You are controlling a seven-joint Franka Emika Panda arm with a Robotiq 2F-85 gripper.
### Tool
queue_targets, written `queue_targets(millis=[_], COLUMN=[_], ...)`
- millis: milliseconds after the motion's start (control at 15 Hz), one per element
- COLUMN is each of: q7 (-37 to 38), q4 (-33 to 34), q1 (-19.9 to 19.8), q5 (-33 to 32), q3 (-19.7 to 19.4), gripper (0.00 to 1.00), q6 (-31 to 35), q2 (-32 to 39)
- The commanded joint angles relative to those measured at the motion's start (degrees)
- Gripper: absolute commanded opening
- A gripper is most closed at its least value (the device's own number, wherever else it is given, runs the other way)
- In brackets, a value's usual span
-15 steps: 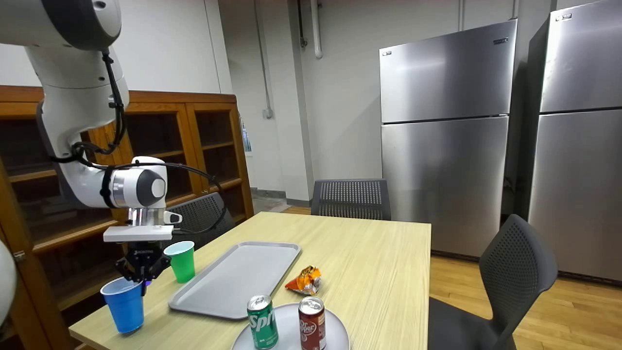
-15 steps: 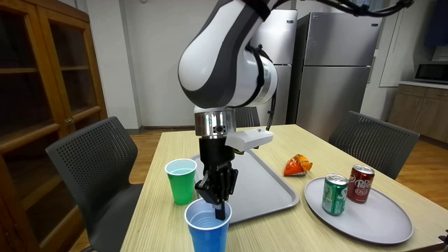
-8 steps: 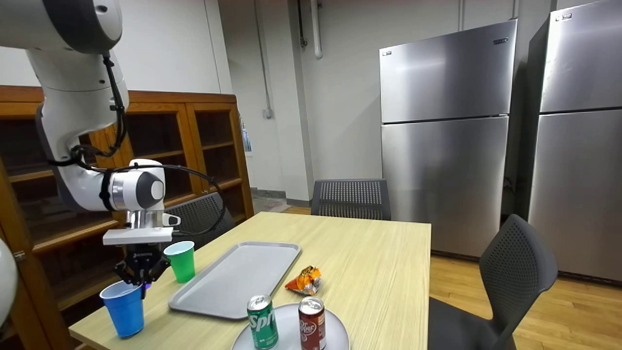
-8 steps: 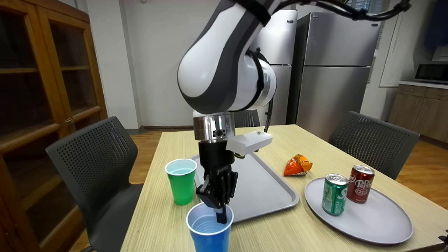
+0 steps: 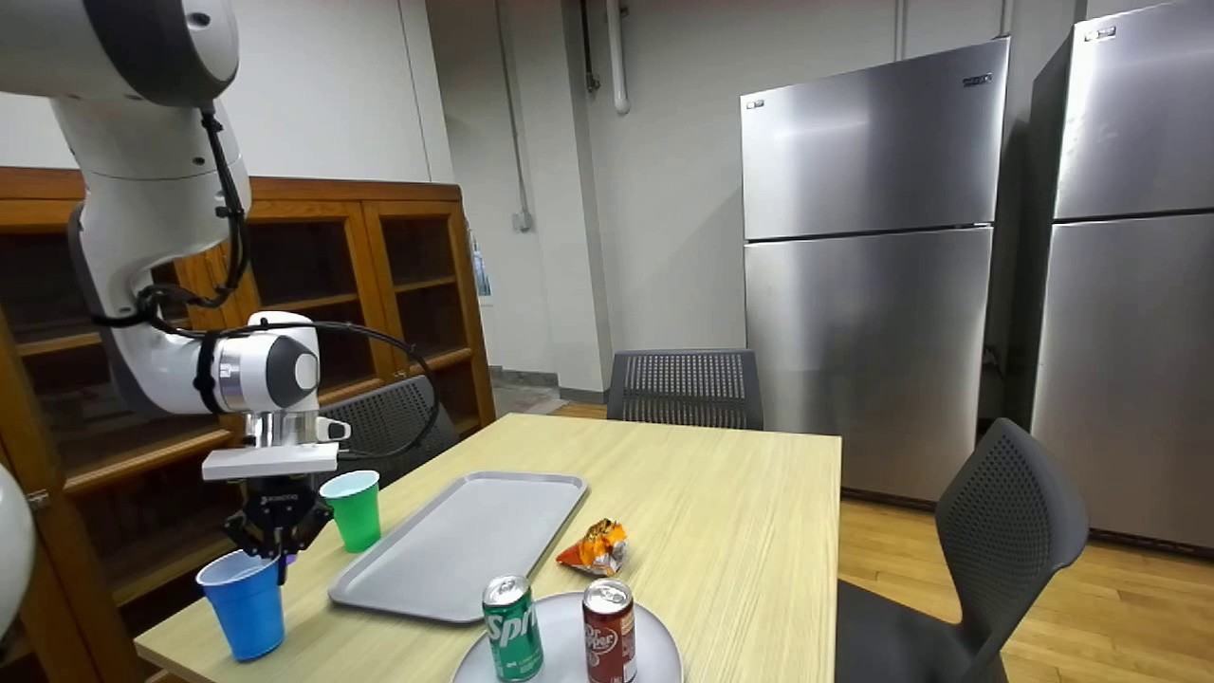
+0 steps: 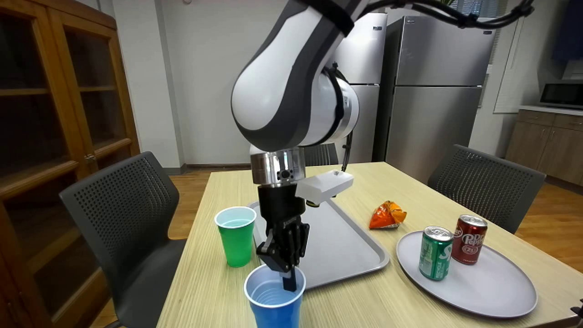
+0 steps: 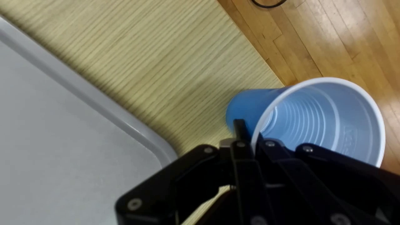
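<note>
Gripper [image 7: 251,135] found closed to a thin gap, pinching the white-rimmed wall of a tapered blue plastic cup [image 5: 244,612], one finger inside, one outside. Cup is about upright at the near left of the pale wood-grain counter [image 5: 730,512]; base contact cannot be told. Far side: a tapered green plastic cup [image 6: 237,246] just beside a grey rectangular tray [image 5: 469,545]. Progress as judged: grip on the blue cup made, release not yet

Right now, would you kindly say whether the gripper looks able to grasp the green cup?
Probably not: the gripper is shut on the rim of the blue cup, so it would likely have to let go first. The green cup stands upright and uncovered nearby.
</note>
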Motion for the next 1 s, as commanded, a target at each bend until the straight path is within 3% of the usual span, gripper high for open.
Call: queue_targets(millis=[0,667,933], q7=[0.4,-0.4,0.6], q4=[0.9,0.1,-0.5], q1=[0.7,0.3,0.3], q5=[-1.3,-1.4,-1.6], q3=[-0.3,0.3,-0.1], gripper=[0.29,0.99,1.00], q6=[0.0,-0.2,0.0], q2=[0.5,-2.0,-4.4])
